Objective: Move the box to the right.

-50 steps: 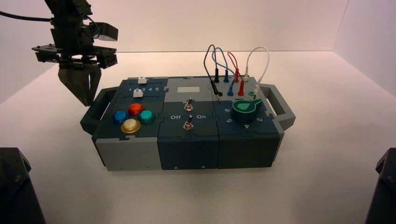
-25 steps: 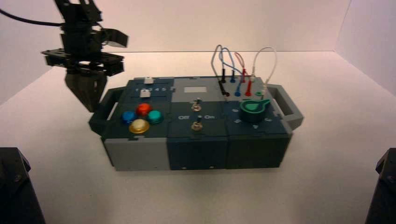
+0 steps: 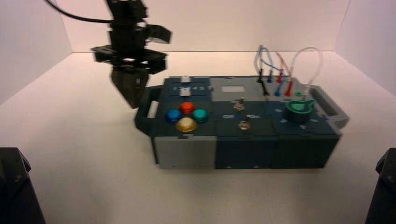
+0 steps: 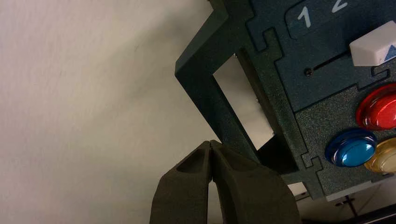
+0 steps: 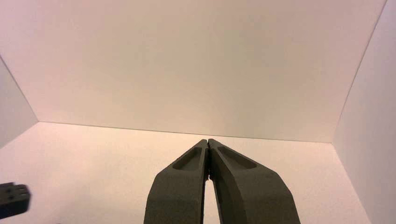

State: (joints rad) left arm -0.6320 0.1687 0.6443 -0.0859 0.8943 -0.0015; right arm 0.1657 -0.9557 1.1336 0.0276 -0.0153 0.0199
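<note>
Box point(image 3: 245, 151) sits on the pale table point(image 3: 93, 158), right of centre, its long side running left to right, and it lies directly to the right of the left gripper point(image 3: 134, 103). That pincer has its fingers pressed together, tips down at the outer edge of the dark left handle point(image 4: 201, 95), apparently against it, though the contact itself is hard to make out. The left arm is clearly the nearer one to this end; the right gripper point(image 5: 208, 142), also closed, is held away from the box, above the table. The push seems under way: the coming move likely calls for pressing rightward along the box's length. Off-centre pressure on the handle could swing the box round.
</note>
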